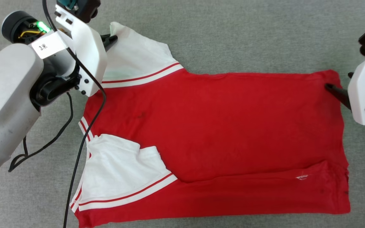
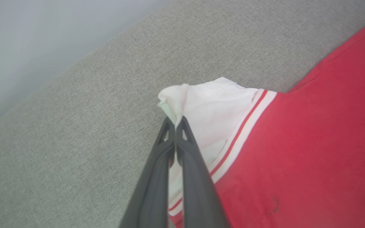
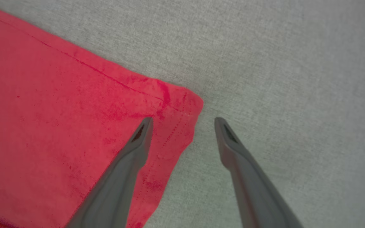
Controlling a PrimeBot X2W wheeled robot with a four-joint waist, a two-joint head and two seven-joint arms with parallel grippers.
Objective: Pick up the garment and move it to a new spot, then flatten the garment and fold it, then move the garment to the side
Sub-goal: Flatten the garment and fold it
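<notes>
- Red garment lies spread on grey cloth, with its neck end toward the robot's left and its hem toward the right.
- Nearest the robot, a long strip of the red body is folded in over itself along the near edge. A small white mark shows on it close to the hem.
- Near sleeve, white with red-and-white trim, lies folded in over the red body at the near left.
- Black cable hangs from the left arm and crosses the neck end of the garment.
- Middle of the body lies mostly flat and carries a few faint dark spots.
- Right gripper sits at the far right corner of the hem with its jaws spread wide. One finger is over the red corner and the other is over bare cloth just past the edge. Whether either finger touches down, I cannot tell.
- Far sleeve, white, reaches away to the far left, with trim where it meets the red.
- Left gripper has its jaws pressed together on the tip of the far sleeve. The pinch bunches the white fabric into a small peak above the fingertips.
- White label and a green light show on the left wrist.
</notes>
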